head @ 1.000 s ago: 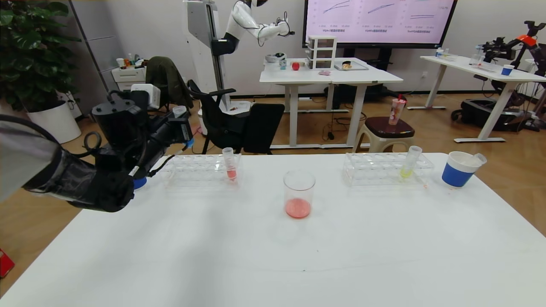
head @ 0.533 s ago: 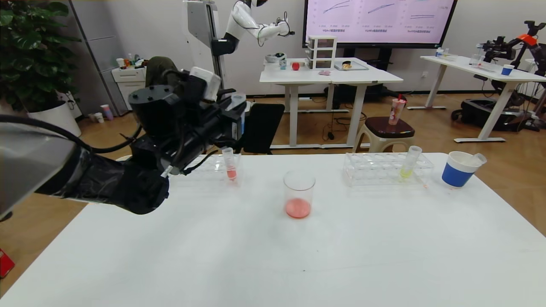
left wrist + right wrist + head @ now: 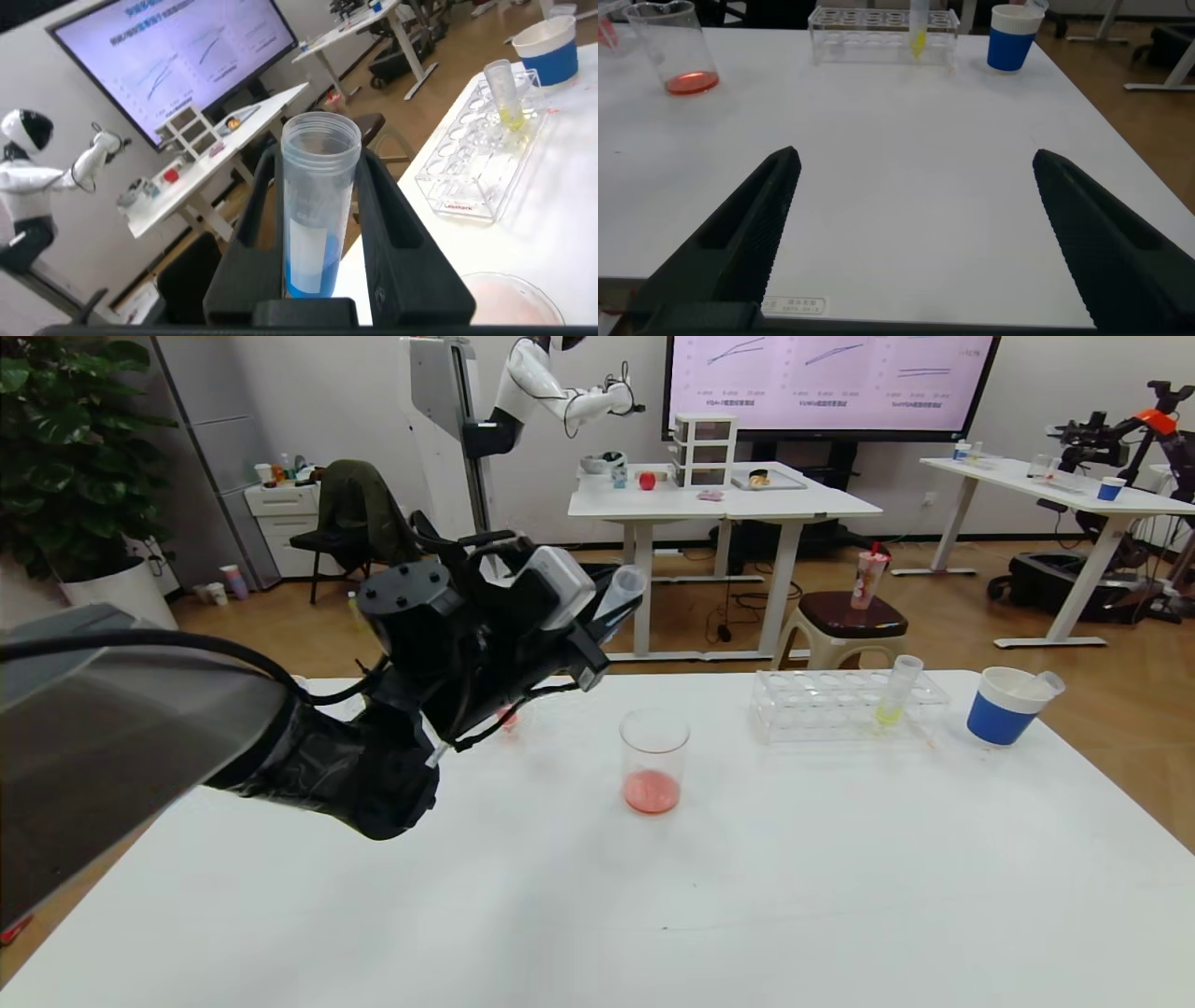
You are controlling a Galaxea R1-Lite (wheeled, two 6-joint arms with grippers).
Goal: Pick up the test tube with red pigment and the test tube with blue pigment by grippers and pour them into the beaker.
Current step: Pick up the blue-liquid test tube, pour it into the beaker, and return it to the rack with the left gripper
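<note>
My left gripper (image 3: pixel 616 609) is shut on the test tube with blue pigment (image 3: pixel 313 219). It holds the tube tilted in the air, left of and above the beaker (image 3: pixel 654 761). The tube's open rim (image 3: pixel 631 581) points up and to the right, and blue liquid sits at its bottom between the fingers. The beaker stands mid-table with a shallow red pool inside. The test tube with red pigment is partly hidden; it peeks out behind my left arm. My right gripper (image 3: pixel 915 157) hangs open over bare table near the front edge.
A clear rack (image 3: pixel 845 705) at the back right holds a tube of yellow-green liquid (image 3: pixel 894 695). Beside it stands a blue-banded paper cup (image 3: pixel 1001 709) with an empty tube lying in it. My left arm covers the left rack.
My left arm has swung up and to the right with the blue tube, from the table's left edge to a spot near the beaker. It now covers the left rack. The right gripper is unchanged.
</note>
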